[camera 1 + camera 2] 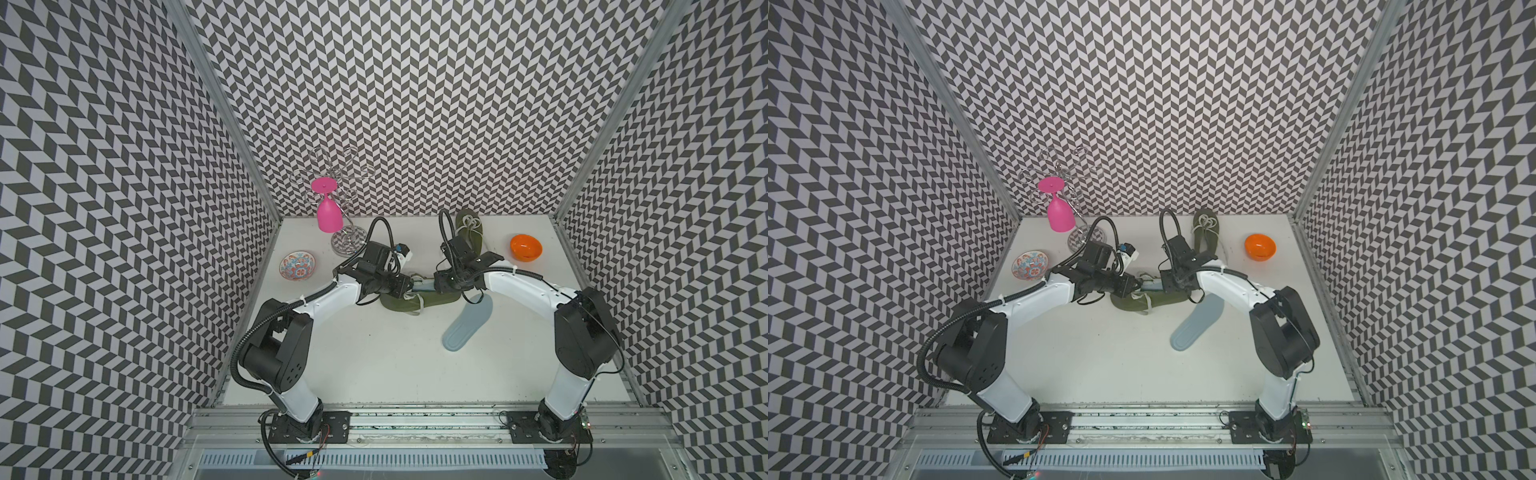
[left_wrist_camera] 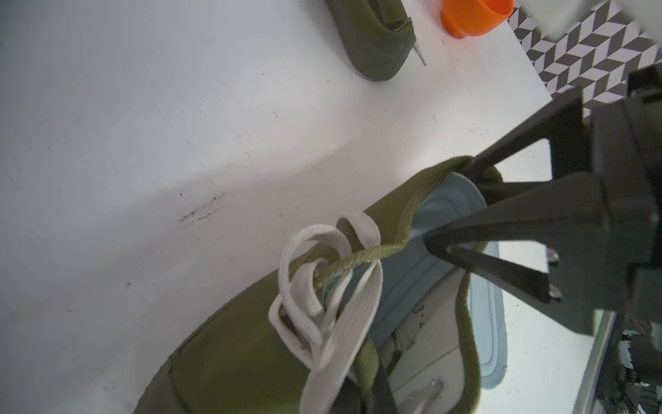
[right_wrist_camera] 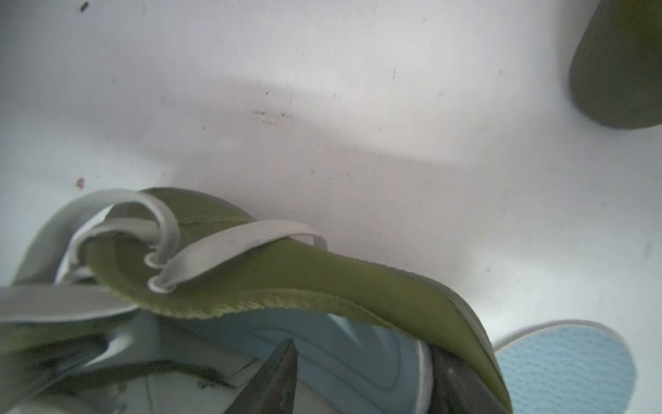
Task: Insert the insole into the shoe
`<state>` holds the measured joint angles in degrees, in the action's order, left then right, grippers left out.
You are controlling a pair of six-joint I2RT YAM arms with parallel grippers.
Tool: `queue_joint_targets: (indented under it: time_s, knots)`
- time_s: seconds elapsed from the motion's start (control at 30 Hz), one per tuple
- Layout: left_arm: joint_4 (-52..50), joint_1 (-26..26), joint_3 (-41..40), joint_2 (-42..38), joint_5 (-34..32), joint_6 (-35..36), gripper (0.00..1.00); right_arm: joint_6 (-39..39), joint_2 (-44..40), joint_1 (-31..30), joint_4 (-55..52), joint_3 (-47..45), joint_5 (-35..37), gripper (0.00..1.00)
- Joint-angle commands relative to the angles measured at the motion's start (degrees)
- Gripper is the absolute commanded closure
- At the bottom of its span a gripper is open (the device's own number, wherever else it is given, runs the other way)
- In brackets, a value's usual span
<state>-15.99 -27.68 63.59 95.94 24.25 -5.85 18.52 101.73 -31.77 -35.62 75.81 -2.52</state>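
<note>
The shoe [image 1: 395,305] is seen mid-frame in both top views, its tongue pinched by the closed left gripper [image 2: 367,390]. The insole [image 2: 412,279] is lodged in its heel, between the parted jaws of the right gripper [image 2: 446,204].

Olive-green canvas shoe [image 1: 390,307] [image 1: 1129,303], white laces loose, just below mid-frame in both top views, sole down, toe toward the left. Pale blue ridged insole [image 2: 442,218] inside the opening, heel end up against the back collar, tilted rather than flat, white printed lining bare beside it.
</note>
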Motion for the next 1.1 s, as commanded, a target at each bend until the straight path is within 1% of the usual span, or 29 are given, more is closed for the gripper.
queue_joint_targets:
  time_s: [0.0,0.1,0.27,0.33,0.4,0.43,0.57,0.63,0.73,0.8,0.87,0.9,0.93,1.0,1.07]
  knots:
    - [-0.8,-0.72,2.81,1.54,-7.43,0.06,1.0,2.86,-5.8,3.07,5.53,-2.59,-7.94,0.42]
    - [-2.18,-1.82,3.64,3.26,-12.25,0.14,1.0,3.48,-6.93,3.2,5.32,-2.28,-6.73,0.43]
    - [-0.8,-2.46,2.51,2.85,-11.92,-0.57,1.0,2.56,-6.81,3.26,4.48,-2.61,-3.1,0.46]
    - [-0.93,-2.55,2.44,2.52,-11.76,-0.44,1.0,2.21,-6.57,3.33,6.5,-4.86,-3.26,0.46]
    - [-0.82,-2.55,2.34,2.41,-11.7,-0.36,1.0,0.4,-4.55,3.26,7.43,-6.19,-4.63,0.47]
    - [-0.93,-2.54,2.42,2.31,-11.72,-0.31,1.0,-0.12,-3.24,3.27,6.94,-6.12,-4.21,0.47]
    - [-0.98,-2.72,2.81,1.94,-11.63,-0.22,1.0,-0.27,1.0,3.3,8.73,-7.42,0.8,0.48]
    - [-0.97,-2.84,2.76,1.56,-11.61,0.04,1.0,-0.79,3.42,3.35,8.58,-6.66,2.03,0.48]
    - [-1.24,-2.82,2.76,1.12,-12.1,0.16,1.0,-0.81,6.14,3.26,6.65,-5.03,6.31,0.51]
    - [-1.5,-2.86,2.85,0.82,-13.55,0.46,1.0,-1.35,6.37,2.26,4.02,-3.81,13.13,0.52]
    - [-1.76,-2.83,2.94,0.36,-14.44,0.83,1.0,-2.69,7.02,-0.18,-0.05,-0.69,20.07,0.51]
    - [-1.63,-2.82,3.0,0.2,-14.59,0.84,1.0,-3.04,7.31,-1.27,-1.85,1.12,21.37,0.5]
    - [-1.38,-2.81,3.09,0.01,-14.37,0.79,1.0,-3.03,7.38,-1.76,-2.98,2.65,20.52,0.49]
    - [-0.99,-2.82,3.37,0.03,-14.56,0.75,1.0,-2.3,5.86,-1.23,-2.79,4.37,13.02,0.47]
    - [-1.36,-2.77,3.98,0.42,-15.69,1.05,1.0,-1.02,3.62,-1.16,-1.85,5.07,9.51,0.46]
